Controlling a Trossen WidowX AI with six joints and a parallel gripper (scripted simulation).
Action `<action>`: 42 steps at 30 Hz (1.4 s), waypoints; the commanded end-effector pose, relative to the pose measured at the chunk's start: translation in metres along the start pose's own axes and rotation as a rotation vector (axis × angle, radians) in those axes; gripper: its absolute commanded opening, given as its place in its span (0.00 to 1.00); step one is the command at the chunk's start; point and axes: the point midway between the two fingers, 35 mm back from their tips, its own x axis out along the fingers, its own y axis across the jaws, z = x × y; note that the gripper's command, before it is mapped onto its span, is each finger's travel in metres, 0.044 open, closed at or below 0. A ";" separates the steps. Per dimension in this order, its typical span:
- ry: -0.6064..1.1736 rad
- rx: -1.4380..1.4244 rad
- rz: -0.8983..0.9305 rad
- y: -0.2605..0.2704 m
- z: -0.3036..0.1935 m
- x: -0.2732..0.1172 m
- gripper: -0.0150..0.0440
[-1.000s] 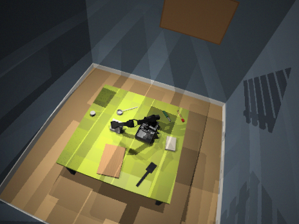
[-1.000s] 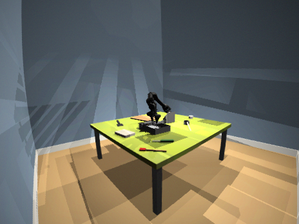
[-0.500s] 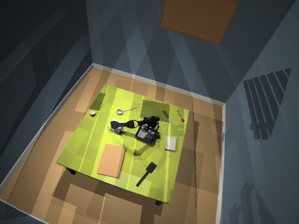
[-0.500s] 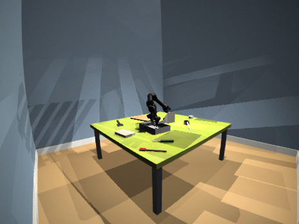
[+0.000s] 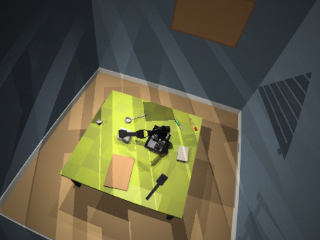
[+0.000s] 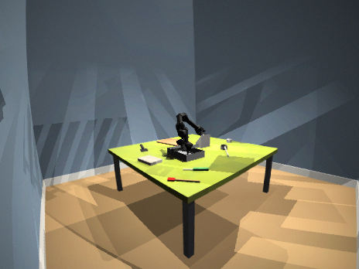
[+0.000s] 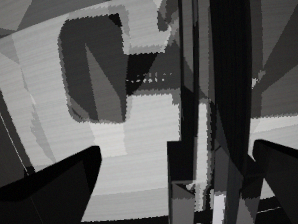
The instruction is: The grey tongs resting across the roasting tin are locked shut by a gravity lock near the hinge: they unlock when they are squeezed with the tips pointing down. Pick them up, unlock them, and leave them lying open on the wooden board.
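The grey roasting tin [image 5: 126, 139] [image 6: 205, 141] [image 7: 145, 130] is under the end of the arm. The grey tongs [image 7: 227, 75] show close up in the wrist view as two long, narrow, nearly parallel arms across the tin, dark in shade with bright strips. My gripper [image 5: 121, 134] [image 7: 177, 151] is open and empty. Its fingertips stand on either side of the tongs in the wrist view, with a wide gap on the left and a smaller one on the right. The tongs' hinge and tips cannot be made out. The wooden board [image 5: 118, 172] [image 6: 166, 141] lies flat on the table.
The green table [image 5: 86, 155] also holds a ladle [image 5: 128, 120], a small cup [image 5: 99, 121], a green-handled tool [image 5: 177, 122], a red-tipped tool [image 5: 195, 128], a pale block [image 5: 183, 154] and a black spatula [image 5: 161, 179]. The arm's base stands beside the tin.
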 end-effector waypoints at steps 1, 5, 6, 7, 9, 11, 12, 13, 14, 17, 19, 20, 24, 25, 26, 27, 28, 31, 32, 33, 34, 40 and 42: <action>0.000 0.000 0.000 0.000 0.000 0.000 0.96; 0.000 0.000 0.000 0.000 0.000 0.000 0.78; 0.000 0.000 0.000 0.000 0.000 0.000 0.73; 0.000 0.000 0.000 0.000 0.000 0.000 0.69; 0.000 0.000 0.000 0.000 0.000 0.000 0.60; 0.000 0.000 0.000 0.000 0.000 0.000 0.51; 0.000 0.000 0.000 0.000 0.000 0.000 0.47; 0.000 0.000 0.000 0.000 0.000 0.000 0.45; 0.000 0.000 0.000 0.000 0.000 0.000 0.44; 0.000 0.000 0.000 0.000 0.000 0.000 0.41; 0.000 0.000 0.000 0.000 0.000 0.000 0.39; 0.000 0.000 0.000 0.000 0.000 0.000 0.38; 0.000 0.000 0.000 0.000 0.000 0.000 0.33; 0.000 0.000 0.000 0.000 0.000 0.000 0.32; 0.000 0.000 0.000 0.000 0.000 0.000 0.31; 0.000 0.000 0.000 0.000 0.000 0.000 0.30; 0.000 0.000 0.000 0.000 0.000 0.000 0.29; 0.000 0.000 0.000 0.000 0.000 0.000 0.15; 0.000 0.000 0.000 0.000 0.000 0.000 0.11; 0.000 0.000 0.000 0.000 0.000 0.000 0.06; 0.000 0.000 0.000 0.000 0.000 -0.002 0.02; 0.000 -0.005 0.003 0.005 0.005 -0.059 0.00; 0.000 -0.007 0.002 0.004 0.004 -0.089 0.00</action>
